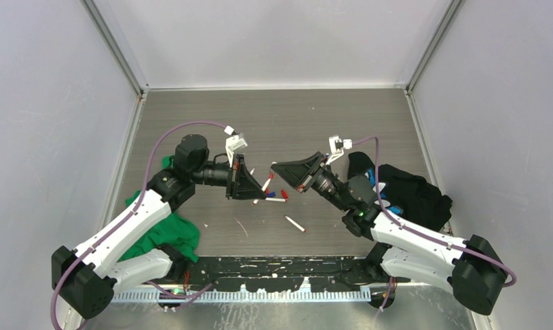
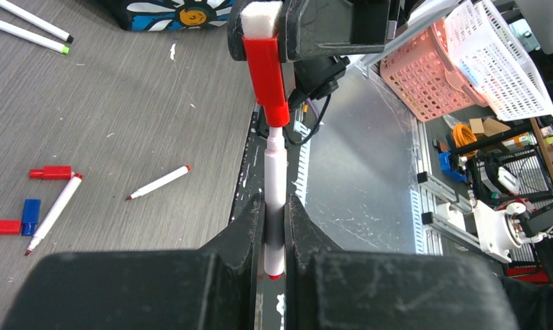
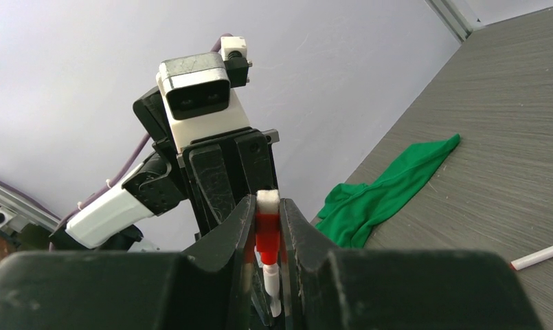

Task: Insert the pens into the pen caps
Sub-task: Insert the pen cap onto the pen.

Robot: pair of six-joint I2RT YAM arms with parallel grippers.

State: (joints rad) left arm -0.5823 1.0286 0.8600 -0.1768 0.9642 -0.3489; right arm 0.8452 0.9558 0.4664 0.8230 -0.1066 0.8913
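Pen (image 2: 275,175) clamped in left pincer (image 2: 275,210), long axis in line with red cap (image 2: 266,69) gripped by right pincer (image 3: 268,210); nib end at cap mouth, seating looks incomplete.

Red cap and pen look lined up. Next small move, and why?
Probably ease the left gripper forward, pushing its pen straight along its axis into the red cap that the right gripper holds. The tip sits at the cap's mouth, in line, but the barrel is not seated.
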